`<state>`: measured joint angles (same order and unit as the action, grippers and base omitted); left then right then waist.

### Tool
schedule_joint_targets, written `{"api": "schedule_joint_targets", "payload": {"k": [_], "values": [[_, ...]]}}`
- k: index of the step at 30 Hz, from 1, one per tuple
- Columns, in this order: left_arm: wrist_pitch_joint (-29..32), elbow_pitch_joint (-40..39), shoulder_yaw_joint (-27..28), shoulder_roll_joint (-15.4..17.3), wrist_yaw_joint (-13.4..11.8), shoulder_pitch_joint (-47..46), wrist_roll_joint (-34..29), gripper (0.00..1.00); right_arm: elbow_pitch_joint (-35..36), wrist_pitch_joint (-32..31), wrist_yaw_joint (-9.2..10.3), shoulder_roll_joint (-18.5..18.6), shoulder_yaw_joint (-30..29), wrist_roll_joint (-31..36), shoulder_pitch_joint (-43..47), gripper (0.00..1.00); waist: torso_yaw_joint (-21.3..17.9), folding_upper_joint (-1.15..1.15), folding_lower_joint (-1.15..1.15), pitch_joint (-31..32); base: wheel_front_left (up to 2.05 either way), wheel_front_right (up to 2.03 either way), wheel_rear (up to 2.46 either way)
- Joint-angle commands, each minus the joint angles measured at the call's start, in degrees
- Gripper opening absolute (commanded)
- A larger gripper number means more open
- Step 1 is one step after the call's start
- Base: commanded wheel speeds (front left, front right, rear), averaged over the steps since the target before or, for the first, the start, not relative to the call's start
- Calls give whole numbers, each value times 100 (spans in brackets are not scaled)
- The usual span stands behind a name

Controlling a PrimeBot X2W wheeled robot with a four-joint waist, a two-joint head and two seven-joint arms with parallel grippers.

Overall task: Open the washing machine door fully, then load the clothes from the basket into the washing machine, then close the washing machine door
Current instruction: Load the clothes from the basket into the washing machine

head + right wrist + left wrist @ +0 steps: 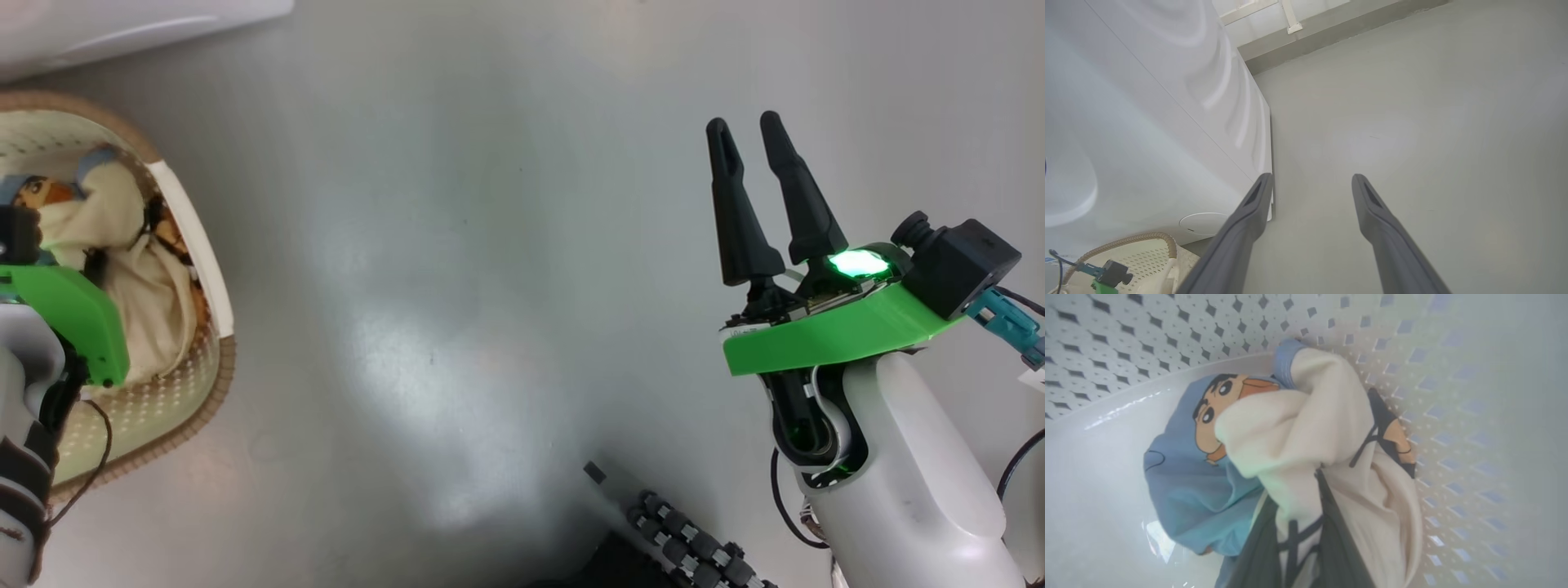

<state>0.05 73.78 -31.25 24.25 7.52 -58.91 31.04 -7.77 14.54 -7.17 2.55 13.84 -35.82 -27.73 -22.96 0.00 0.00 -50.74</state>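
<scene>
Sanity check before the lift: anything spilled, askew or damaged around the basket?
Nothing stands out. The small light blue and cream printed clothes sit bunched inside the cream perforated plastic basket, the left gripper closed on the cream one. No garment lies on the grey floor.

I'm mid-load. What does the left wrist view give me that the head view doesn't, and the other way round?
Left wrist view: the left gripper pinching a fold of the cream garment, the blue garment with its cartoon face plain beside it, and the basket wall seen from inside.
Head view: the right gripper open and empty above the floor, with a corner of the washing machine at the top left.
Both: the basket with the two garments lying in it.
</scene>
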Motion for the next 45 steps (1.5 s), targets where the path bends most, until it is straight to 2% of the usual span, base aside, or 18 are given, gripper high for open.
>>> {"api": "schedule_joint_targets", "payload": {"k": [1,17,26,31,36,45], "values": [[-88,-21,142,157,-16,108,92,0,97,46,-32,33,30,13,112,100,69,0,0,115,0,0,0],[-1216,-154,334,-370,-5,874,699,0,-167,46,-32,32,-274,431,338,100,639,0,0,1379,0,0,0],[-1495,-440,412,-561,-4,1431,934,0,-344,46,-32,174,-423,553,720,100,960,0,0,2261,0,0,0],[-1502,-890,647,-550,-28,1696,868,0,-404,46,-32,306,-454,557,924,100,1105,0,0,2610,0,0,0],[-1503,-1564,1044,-554,-154,2173,618,0,-456,46,-32,446,-490,555,1179,100,1256,0,0,3007,0,0,0],[-1504,-2617,1814,-726,-275,3107,59,0,-520,46,-32,660,-566,529,1637,100,1485,0,0,3643,0,0,0]]}}
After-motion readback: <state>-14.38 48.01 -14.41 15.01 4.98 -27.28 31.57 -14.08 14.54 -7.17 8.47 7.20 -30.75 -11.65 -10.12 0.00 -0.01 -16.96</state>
